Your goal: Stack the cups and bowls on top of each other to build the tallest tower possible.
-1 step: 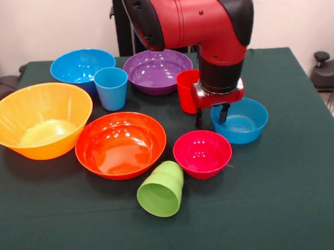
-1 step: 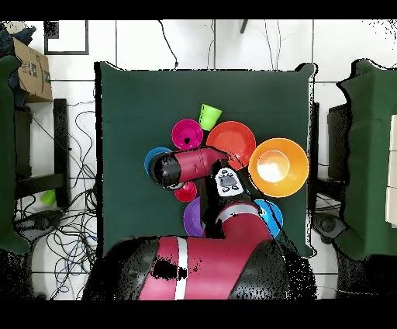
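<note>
The lime green cup (image 1: 161, 190) is closest. It lies tipped over on its side on the dark green table (image 1: 285, 197), and its open mouth faces forward. Just behind it sit the small magenta bowl (image 1: 203, 153) and the red-orange bowl (image 1: 120, 144), both right side up. The very big yellow-orange bowl (image 1: 39, 119) is off to the left, touching the red-orange one.

Farther back stand the light blue cup (image 1: 111, 88), the large blue bowl (image 1: 79, 67) and the purple bowl (image 1: 157, 71). The red cup (image 1: 187, 91) stands upright beside the arm (image 1: 206, 20).

The gripper (image 1: 211, 116) hangs over the near-left rim of the small blue bowl (image 1: 241, 120). Its two dark fingers are spread apart, and they hold nothing.

The lime green cup is nested with another like it; every other cup and bowl sits alone. All are plain and shiny. There is no writing that can be read on any of them.
</note>
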`<action>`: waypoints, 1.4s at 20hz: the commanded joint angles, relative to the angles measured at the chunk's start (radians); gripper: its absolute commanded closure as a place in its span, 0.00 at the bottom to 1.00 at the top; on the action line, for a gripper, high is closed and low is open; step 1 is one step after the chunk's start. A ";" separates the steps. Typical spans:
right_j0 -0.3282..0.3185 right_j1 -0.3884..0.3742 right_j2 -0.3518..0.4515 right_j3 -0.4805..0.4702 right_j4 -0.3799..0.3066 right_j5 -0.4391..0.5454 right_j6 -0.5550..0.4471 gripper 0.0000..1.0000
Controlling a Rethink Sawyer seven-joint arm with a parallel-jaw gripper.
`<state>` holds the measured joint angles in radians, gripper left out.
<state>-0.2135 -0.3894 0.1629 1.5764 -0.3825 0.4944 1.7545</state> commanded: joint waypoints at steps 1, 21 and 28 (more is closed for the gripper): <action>0.008 0.053 -0.005 -0.082 -0.065 -0.072 0.042 1.00; -0.063 -0.229 0.142 0.135 0.068 0.133 -0.042 1.00; -0.125 -0.217 0.181 0.108 0.030 0.131 -0.109 1.00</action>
<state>-0.2892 -0.5870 0.2290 1.6617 -0.3558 0.5221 1.7545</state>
